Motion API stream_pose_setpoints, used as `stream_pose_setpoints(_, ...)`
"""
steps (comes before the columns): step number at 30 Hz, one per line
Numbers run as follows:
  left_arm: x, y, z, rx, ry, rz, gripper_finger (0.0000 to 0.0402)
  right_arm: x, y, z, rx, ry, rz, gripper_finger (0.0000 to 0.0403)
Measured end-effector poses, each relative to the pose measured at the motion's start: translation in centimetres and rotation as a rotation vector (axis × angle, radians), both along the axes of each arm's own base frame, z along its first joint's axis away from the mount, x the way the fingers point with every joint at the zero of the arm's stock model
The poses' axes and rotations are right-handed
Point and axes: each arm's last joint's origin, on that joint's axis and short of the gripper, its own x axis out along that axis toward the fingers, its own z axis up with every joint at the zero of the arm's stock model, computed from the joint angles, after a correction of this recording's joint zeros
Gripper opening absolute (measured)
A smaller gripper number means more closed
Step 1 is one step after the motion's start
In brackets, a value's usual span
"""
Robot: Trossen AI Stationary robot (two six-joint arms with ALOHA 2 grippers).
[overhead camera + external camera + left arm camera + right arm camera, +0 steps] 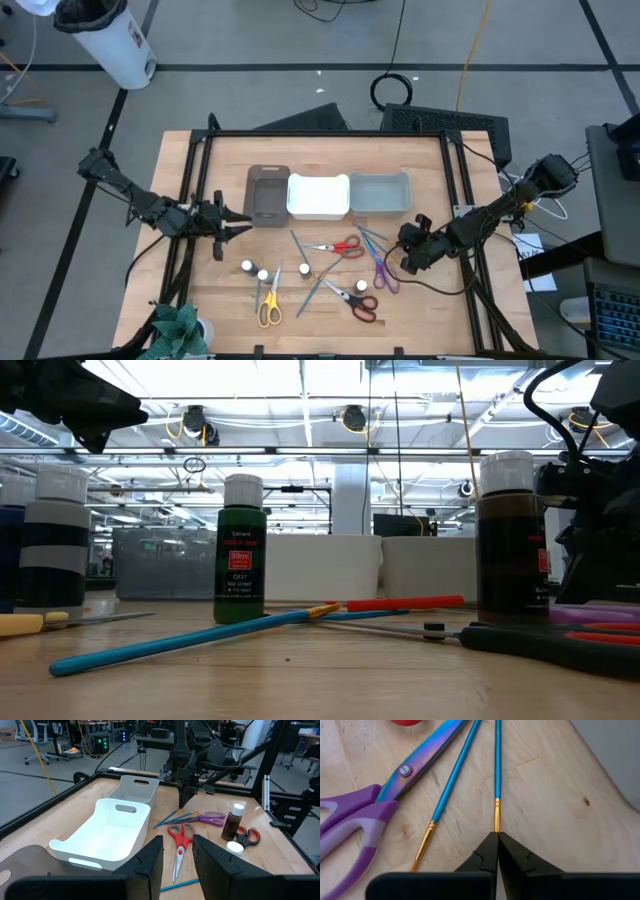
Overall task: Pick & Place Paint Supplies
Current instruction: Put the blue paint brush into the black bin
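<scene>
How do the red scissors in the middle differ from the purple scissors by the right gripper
The red scissors have red handles and plain silver blades; the purple scissors have purple handles and iridescent blades. In the high view the red pair lies crosswise below the white bin, while the purple pair runs lengthwise beside the right gripper. Both lie flat on the table with blades closed.

Two dark, jointed arms with trailing black cables, each gripper's fingers (512,862) black and wedge-shaped.

Three bins in a row — brown bin (267,195), white bin (318,196), grey bin (379,193).
</scene>
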Motion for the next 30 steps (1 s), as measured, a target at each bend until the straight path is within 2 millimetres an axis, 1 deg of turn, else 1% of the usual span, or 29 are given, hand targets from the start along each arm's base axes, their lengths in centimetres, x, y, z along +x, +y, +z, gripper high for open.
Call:
stream_pose_setpoints(6,0.0,0.0,0.0,0.0,0.0,0.0,0.0113,0.9,0.6,2.1,0.03,-0.098,0.073,0.0)
stream_pose_setpoints(10,0.0,0.0,0.0,0.0,-0.001,0.0,0.0113,1.1,0.8,3.4,0.066,-0.122,0.132,0.0)
stream_pose_setpoints(13,0.0,0.0,0.0,0.0,0.0,0.0,0.0113,1.5,1.0,4.6,0.082,-0.194,0.15,0.0)
stream_pose_setpoints(23,0.0,0.0,0.0,0.0,-0.001,0.0,0.0113,1.5,1.1,6.6,0.122,-0.291,0.171,0.0)
stream_pose_setpoints(30,0.0,0.0,0.0,0.0,0.0,0.0,0.0113,1.8,1.5,7.9,0.145,-0.411,0.246,0.0)
